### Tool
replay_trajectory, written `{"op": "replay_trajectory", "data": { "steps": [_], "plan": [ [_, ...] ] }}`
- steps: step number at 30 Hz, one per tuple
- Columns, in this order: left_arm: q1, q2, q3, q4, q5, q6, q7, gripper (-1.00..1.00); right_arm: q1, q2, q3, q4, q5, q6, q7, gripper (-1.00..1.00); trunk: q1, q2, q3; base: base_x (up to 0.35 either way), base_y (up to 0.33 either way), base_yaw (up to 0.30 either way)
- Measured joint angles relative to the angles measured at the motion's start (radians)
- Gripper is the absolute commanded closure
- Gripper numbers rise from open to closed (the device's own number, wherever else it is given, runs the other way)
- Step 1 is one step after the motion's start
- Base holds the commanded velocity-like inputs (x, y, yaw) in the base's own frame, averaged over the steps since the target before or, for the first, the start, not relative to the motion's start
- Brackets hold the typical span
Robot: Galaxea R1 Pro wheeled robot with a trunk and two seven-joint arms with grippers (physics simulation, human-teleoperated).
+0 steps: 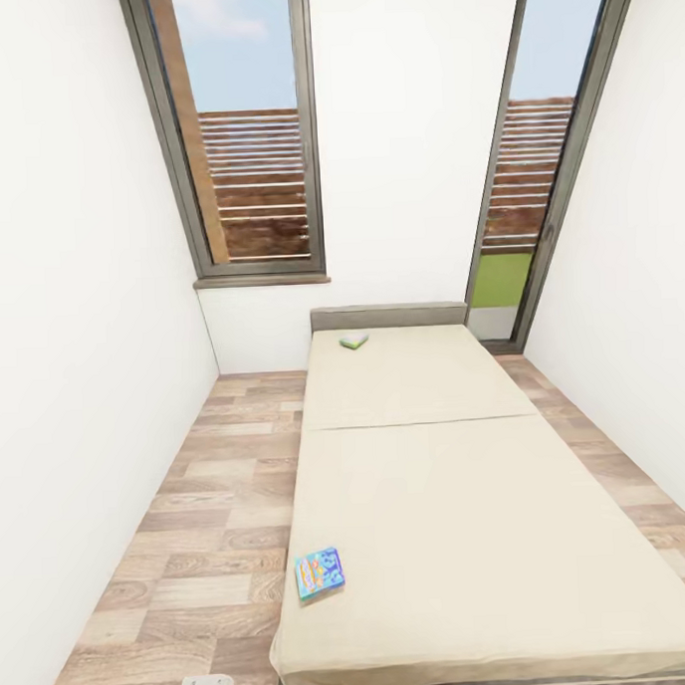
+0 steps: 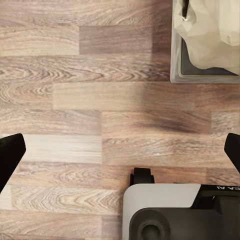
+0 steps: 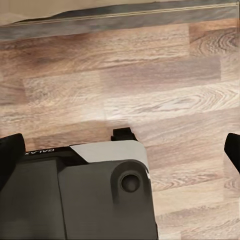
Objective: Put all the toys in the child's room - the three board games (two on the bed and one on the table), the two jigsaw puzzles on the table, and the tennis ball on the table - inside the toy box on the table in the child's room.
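Observation:
The bed with its plain beige mattress runs from the near edge to the far wall in the head view. A blue board game lies flat near the mattress's front left corner. A white-green board game lies at the far end by the headboard. My left gripper hangs open over bare wooden floor beside a bed corner. My right gripper is open too, with only floor between its fingers. The table, toy box, jigsaw puzzles and tennis ball are out of view.
A strip of wooden floor runs along the bed's left side up to a white wall, and a narrower strip runs on the right. Tall windows stand behind the headboard. My grey base shows under both wrists.

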Motion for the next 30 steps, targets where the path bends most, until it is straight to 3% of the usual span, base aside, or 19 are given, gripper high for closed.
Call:
{"op": "replay_trajectory", "data": {
  "steps": [9,30],
  "plan": [
    [0.0,0.001,0.0,0.0,0.0,0.0,0.0,-1.0,0.006,-0.002,-0.001,0.0,0.002,-0.039,0.0,-1.0,0.0,0.0,0.0,0.003,0.001,0.0],
    [0.0,0.0,0.0,0.0,0.0,0.0,0.0,-1.0,0.006,-0.002,-0.001,0.0,0.002,-0.04,-0.001,-1.0,0.0,0.0,0.0,0.0,0.0,0.0]
  ]
}}
